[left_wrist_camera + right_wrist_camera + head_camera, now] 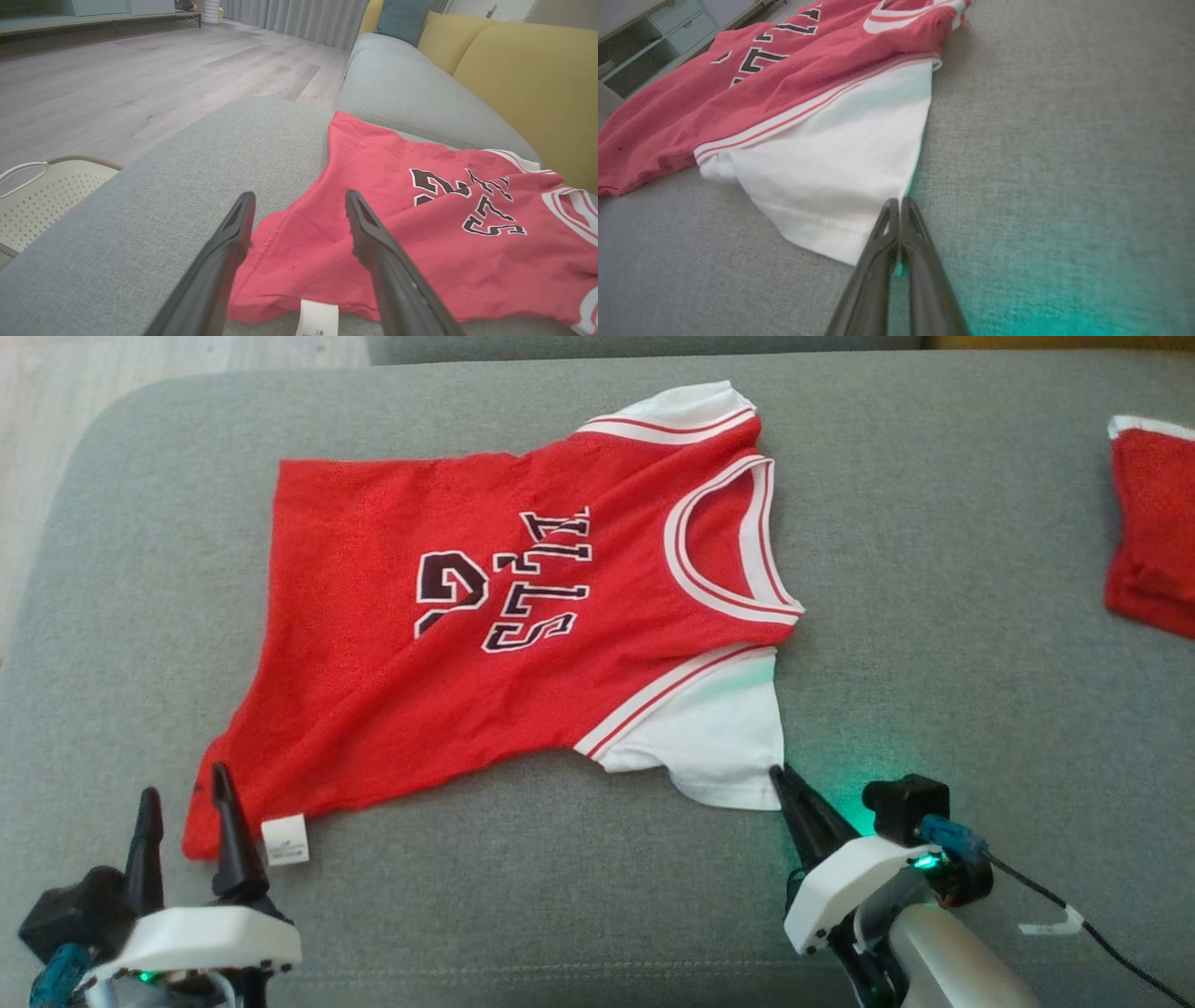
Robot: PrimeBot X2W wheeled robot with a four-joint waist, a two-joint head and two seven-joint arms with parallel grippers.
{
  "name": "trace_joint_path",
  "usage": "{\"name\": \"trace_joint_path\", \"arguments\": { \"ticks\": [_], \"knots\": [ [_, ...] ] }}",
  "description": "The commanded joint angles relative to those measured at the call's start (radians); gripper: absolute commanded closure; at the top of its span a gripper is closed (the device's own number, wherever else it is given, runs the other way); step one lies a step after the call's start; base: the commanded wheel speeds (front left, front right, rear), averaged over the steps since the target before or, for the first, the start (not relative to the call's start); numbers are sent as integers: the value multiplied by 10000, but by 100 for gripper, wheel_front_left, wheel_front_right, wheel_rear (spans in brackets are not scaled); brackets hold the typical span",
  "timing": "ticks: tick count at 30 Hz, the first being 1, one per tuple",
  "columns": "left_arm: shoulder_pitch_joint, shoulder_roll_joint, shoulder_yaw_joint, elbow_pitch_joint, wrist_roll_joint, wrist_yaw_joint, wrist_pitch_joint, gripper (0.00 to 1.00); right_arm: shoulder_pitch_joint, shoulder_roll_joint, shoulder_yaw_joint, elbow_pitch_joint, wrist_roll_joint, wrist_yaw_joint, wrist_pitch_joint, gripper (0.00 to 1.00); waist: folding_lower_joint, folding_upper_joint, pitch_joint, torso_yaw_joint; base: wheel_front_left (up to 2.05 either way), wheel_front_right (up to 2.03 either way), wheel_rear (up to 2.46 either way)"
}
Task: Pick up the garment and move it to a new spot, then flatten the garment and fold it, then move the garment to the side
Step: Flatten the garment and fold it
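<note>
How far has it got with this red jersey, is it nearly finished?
Not nearly. The jersey lies spread, lettering up, on the grey cushion, so placing looks done. In hand: flattening; the right pincer is shut at the white sleeve corner, the left pincer open by the hem. No fold yet, nor the move aside.

Grey fabric sofa seat beneath yellow back cushions and a teal pillow. Pale wood-plank floor, grey curtains beyond, and a white perforated basket beside the sofa.
</note>
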Motion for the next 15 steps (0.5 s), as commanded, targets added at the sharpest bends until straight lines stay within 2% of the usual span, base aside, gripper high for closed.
{"name": "trace_joint_path", "arguments": {
  "ticks": [1, 7, 15],
  "knots": [
    [-158, 31, 349, -367, 105, -41, -120, 0, -219, 38, 117, -97, -77, 65, -196, 100, 0, 0, 64, -107, 0, 0, 0],
    [-146, 24, 355, -499, 153, -178, -120, 0, -44, 38, -789, -252, -763, 65, -577, 100, 0, 0, 120, -507, 0, 0, 0],
    [-48, 22, 81, -699, 50, -210, -120, 0, 899, 38, -1640, -1457, -1377, 65, -489, 100, 0, 0, 46, -846, 0, 0, 0]
  ]
}}
